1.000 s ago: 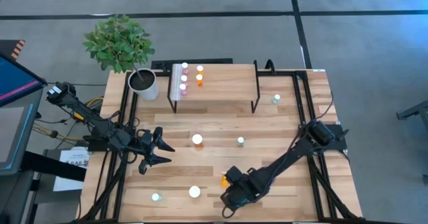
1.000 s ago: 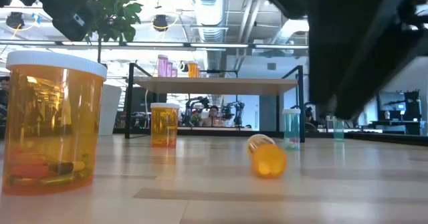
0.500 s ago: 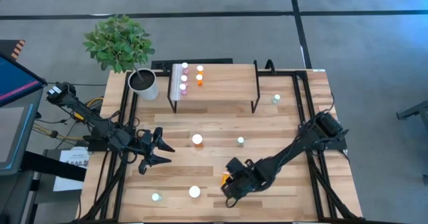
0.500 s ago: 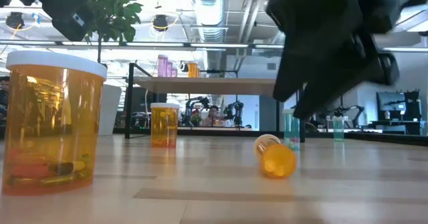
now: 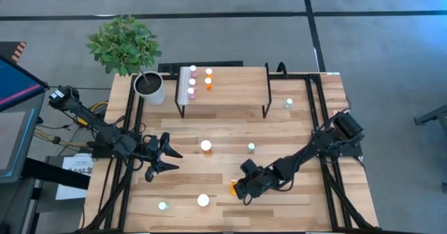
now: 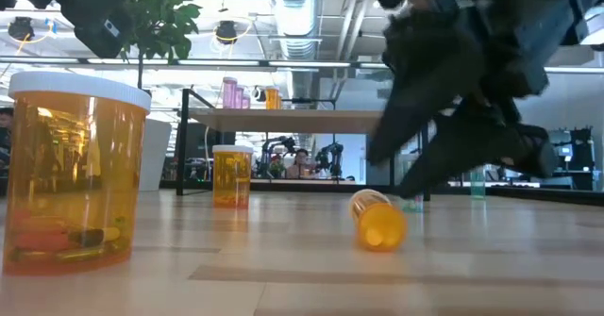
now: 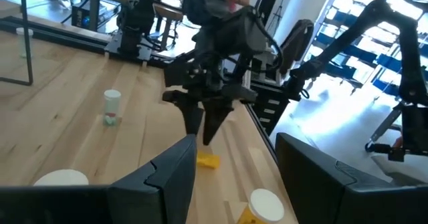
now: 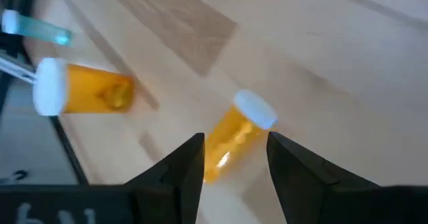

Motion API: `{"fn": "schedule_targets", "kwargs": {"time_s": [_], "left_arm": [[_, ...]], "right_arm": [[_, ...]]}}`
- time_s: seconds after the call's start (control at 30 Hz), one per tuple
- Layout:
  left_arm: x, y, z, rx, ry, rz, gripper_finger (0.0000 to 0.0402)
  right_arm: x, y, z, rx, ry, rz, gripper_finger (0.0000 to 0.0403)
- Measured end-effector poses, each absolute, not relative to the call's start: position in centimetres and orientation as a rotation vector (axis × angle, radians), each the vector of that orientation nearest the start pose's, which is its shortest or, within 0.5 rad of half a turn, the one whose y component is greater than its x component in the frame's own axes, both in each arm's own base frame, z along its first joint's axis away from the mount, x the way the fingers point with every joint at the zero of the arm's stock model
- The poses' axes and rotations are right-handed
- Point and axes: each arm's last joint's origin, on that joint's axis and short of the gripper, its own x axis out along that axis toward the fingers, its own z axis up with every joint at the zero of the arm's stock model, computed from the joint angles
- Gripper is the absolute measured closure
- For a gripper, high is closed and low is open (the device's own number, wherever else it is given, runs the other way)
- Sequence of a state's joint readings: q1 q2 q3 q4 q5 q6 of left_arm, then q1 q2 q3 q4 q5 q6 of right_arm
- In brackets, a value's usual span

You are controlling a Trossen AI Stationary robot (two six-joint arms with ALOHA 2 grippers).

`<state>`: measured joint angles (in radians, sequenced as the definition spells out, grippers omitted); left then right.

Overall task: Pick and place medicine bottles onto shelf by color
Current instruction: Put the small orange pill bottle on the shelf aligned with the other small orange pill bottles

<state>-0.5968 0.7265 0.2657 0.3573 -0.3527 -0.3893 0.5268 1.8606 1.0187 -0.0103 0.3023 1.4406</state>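
Overhead, right gripper [image 5: 241, 190] hovers just beside the toppled orange bottle [image 5: 233, 187]; left gripper [image 5: 167, 160] waits well apart, fingers spread. Table-level: bottle [image 6: 377, 221] lies flat. Right wrist: bottle between spread fingers [image 8: 188, 167], long axis running along the gap.

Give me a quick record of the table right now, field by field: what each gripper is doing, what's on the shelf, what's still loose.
right gripper: open, lowered over a small orange bottle lying on its side, not yet gripped
left gripper: open, waiting at the table's left, holding nothing
shelf: pink and orange bottles clustered at its left end
loose on table: two large orange bottles, several small teal bottles
plant pot: beside the shelf's left end
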Motion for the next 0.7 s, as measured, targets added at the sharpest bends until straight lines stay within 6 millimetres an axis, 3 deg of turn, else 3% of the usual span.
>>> {"fn": "schedule_targets", "kwargs": {"time_s": [0.4,0.7], "left_arm": [[14.1,-8.3,21.3,-0.336,0.144,-0.219,0.0210],[14.1,-8.3,21.3,-0.336,0.144,-0.219,0.0210]], "right_arm": [[34.9,17.7,14.3,0.937,0.947,-0.480,0.0221],[36.9,18.1,13.7,0.887,1.030,-0.445,0.0221]]}}
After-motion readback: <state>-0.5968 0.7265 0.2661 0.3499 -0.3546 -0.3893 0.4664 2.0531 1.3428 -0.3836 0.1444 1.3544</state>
